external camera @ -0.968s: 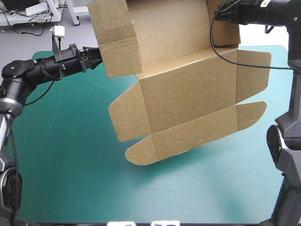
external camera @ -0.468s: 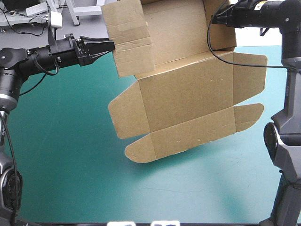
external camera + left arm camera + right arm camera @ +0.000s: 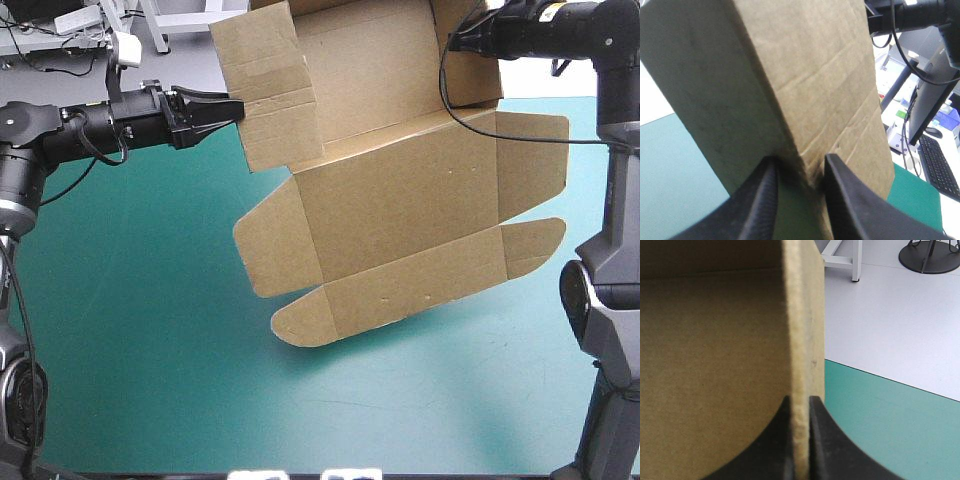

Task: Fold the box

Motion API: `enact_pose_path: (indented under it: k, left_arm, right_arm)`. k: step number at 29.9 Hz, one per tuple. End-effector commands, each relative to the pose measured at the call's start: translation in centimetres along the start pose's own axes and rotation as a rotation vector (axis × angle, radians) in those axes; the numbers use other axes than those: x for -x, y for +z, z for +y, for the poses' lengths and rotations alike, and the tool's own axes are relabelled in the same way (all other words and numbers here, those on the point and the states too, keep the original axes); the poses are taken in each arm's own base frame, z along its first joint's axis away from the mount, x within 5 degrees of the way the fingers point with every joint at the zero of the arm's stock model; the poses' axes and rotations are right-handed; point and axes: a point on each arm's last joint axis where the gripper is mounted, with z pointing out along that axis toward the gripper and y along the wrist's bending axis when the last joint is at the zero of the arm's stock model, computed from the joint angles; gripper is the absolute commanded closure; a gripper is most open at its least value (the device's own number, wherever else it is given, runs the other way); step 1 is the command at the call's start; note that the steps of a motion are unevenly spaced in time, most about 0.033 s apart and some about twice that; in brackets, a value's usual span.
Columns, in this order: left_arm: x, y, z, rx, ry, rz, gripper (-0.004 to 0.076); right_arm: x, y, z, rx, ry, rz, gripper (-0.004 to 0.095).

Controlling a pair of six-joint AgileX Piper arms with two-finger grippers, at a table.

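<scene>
Clamping box point(image 3: 400, 190): right tool point(image 3: 800, 405).

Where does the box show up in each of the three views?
High view: box lifted over the teal-green cover, right gripper holding it, left gripper open at a side flap.
Left wrist view: a flap between that gripper's fingers, filling the view ahead.
Right wrist view: a board edge pinched between its fingers.
Shared landmark: that cover.

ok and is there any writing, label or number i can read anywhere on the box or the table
None to read: the box shows only plain brown board with creases, in all three views.
The teal-green cover carries no text or sign either.
</scene>
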Motion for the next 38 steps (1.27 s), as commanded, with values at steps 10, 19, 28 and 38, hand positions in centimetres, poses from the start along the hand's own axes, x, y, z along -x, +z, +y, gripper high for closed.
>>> enact_pose_path:
  k: [10, 19, 28, 38]
  left_arm:
    - [1.7, -0.4, -2.7, -0.018, 0.047, -0.064, 0.0337]
    - [2.4, 1.1, -3.0, 0.029, 0.029, -0.157, 0.0253]
    - [2.7, 1.1, -2.3, 0.104, -0.033, -0.184, 0.0340]
    - [1.9, 0.8, -0.6, 0.301, -0.045, -0.108, 0.0469]
  right_arm:
    - [1.5, -2.7, 3.3, 0.052, -0.039, -0.065, 0.0927]
    - [1.4, -2.4, 4.2, 0.067, -0.025, -0.059, 0.0927]
    - [1.0, -1.0, 6.2, 0.103, -0.030, -0.032, 0.0927]
    - [0.3, 1.1, 8.3, 0.161, -0.007, 0.011, 0.0927]
